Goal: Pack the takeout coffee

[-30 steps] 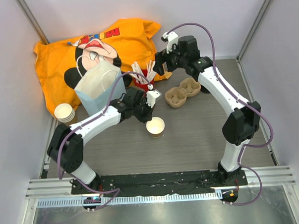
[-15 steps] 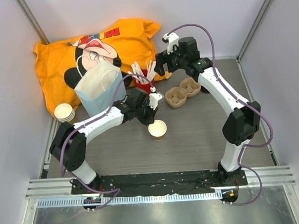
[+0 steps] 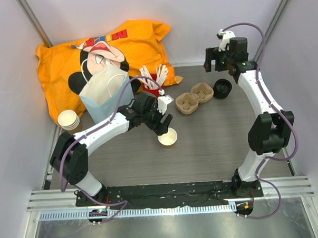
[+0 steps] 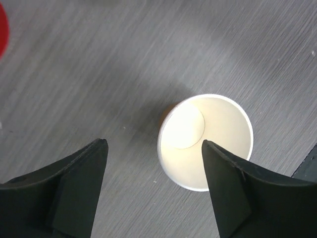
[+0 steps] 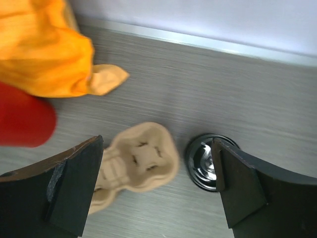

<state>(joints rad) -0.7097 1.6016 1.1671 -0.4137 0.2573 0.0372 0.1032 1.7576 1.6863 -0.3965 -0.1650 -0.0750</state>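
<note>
Two grippers are seen with jaws spread and nothing held. The left gripper (image 3: pixel 162 122) is poised just over the lidless brown paper cup (image 3: pixel 167 138), stood upright mid-table. The right gripper (image 3: pixel 211 61) is held above the black lid (image 3: pixel 222 88), laid beside the cardboard cup carrier (image 3: pixel 194 98).

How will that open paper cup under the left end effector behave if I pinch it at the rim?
The paper cup looks empty and lidless, so it is probably very light and may slide or tip if nudged. Its thin unsupported rim would likely ovalise under a firm pinch.
</note>
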